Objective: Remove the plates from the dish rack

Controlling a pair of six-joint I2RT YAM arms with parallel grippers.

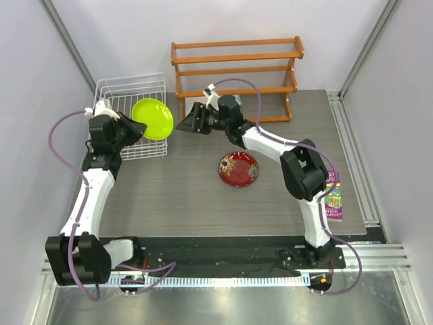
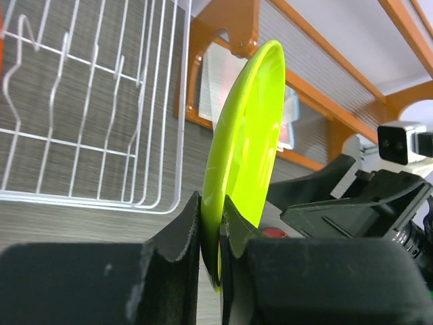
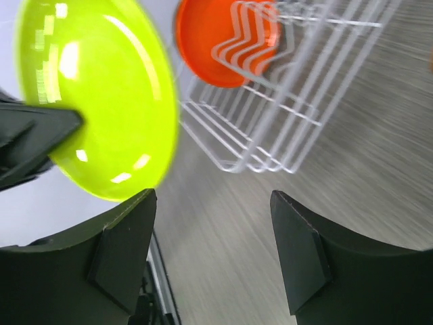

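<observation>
My left gripper (image 1: 140, 128) (image 2: 215, 218) is shut on the lower rim of a lime green plate (image 1: 153, 118) (image 2: 247, 135) (image 3: 95, 95). It holds the plate on edge, over the right side of the white wire dish rack (image 1: 130, 95) (image 2: 88, 101) (image 3: 284, 115). An orange plate (image 3: 223, 37) stands upright between the rack's prongs. A dark red floral plate (image 1: 238, 168) lies flat on the table. My right gripper (image 1: 181, 124) (image 3: 213, 233) is open and empty, close to the right of the lime plate and pointing at it.
An orange wooden tiered shelf (image 1: 237, 68) (image 2: 318, 101) stands at the back of the grey table (image 1: 189, 196). A colourful book (image 1: 333, 196) lies near the table's right edge. Grey walls close in on both sides.
</observation>
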